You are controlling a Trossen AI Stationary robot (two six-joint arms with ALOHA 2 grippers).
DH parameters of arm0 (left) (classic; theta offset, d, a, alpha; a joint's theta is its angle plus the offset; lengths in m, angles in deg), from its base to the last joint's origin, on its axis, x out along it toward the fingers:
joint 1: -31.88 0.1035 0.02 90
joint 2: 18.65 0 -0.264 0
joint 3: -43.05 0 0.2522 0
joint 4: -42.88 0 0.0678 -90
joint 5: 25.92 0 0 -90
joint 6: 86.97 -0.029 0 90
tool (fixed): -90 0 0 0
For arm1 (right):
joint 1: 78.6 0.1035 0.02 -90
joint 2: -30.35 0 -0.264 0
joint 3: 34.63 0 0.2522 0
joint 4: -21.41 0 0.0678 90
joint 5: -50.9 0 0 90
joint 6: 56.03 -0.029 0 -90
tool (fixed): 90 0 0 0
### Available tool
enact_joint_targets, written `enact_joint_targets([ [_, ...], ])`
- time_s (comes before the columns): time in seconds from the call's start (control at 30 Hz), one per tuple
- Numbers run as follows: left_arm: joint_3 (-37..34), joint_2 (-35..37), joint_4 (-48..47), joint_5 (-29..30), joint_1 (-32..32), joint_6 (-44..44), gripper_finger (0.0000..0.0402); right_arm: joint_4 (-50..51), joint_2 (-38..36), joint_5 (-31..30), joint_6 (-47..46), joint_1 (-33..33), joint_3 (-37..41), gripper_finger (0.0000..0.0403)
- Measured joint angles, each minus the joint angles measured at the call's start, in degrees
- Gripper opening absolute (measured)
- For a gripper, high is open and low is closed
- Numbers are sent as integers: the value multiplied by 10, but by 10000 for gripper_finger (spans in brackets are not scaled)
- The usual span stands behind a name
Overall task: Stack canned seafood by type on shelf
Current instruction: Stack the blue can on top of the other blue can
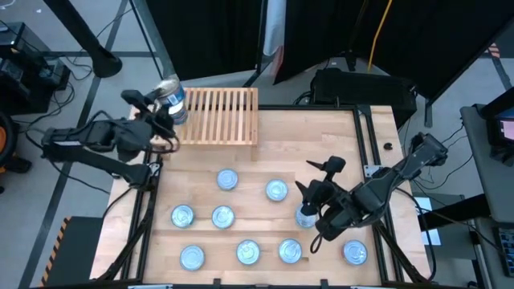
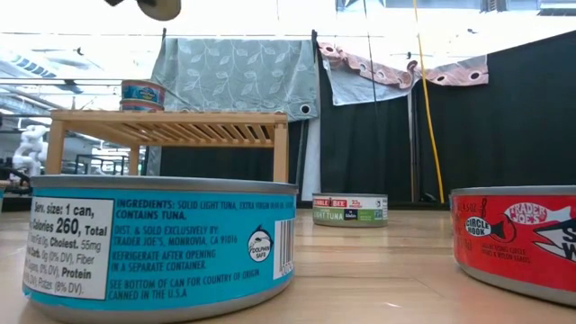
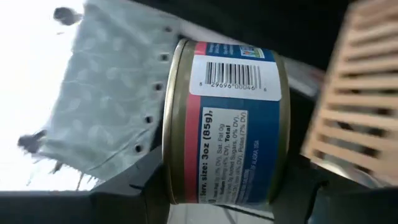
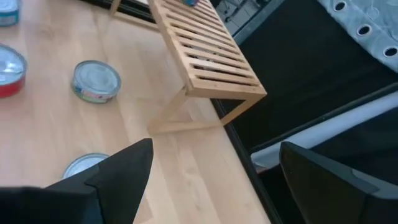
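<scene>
From overhead we look straight down on the light wooden tabletop. At table height we look level across it, very near a blue-labelled round tin, toward the pale slatted wooden shelf, which the overhead view shares. Our left wrist camera sits close against a red-and-blue labelled tin; our right wrist camera looks down across the table at the same shelf.

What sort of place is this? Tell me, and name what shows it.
Probably a robotics lab or recording studio: black curtains hang behind the table, cables trail across the floor, and a patterned cloth hangs as a backdrop.
</scene>
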Motion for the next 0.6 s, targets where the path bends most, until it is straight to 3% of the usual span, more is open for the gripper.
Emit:
enact_joint_targets([
  [0.1,-1,-10,-105,-69,34,55,210,-13,-12,-2,11,-4,0,341],
  [0.2,-19,-16,-155,-69,67,68,210,-36,-19,-2,33,-5,0,341],
  [0.6,-76,-42,-156,-114,186,69,210,-61,-21,-3,80,-5,0,341],
])
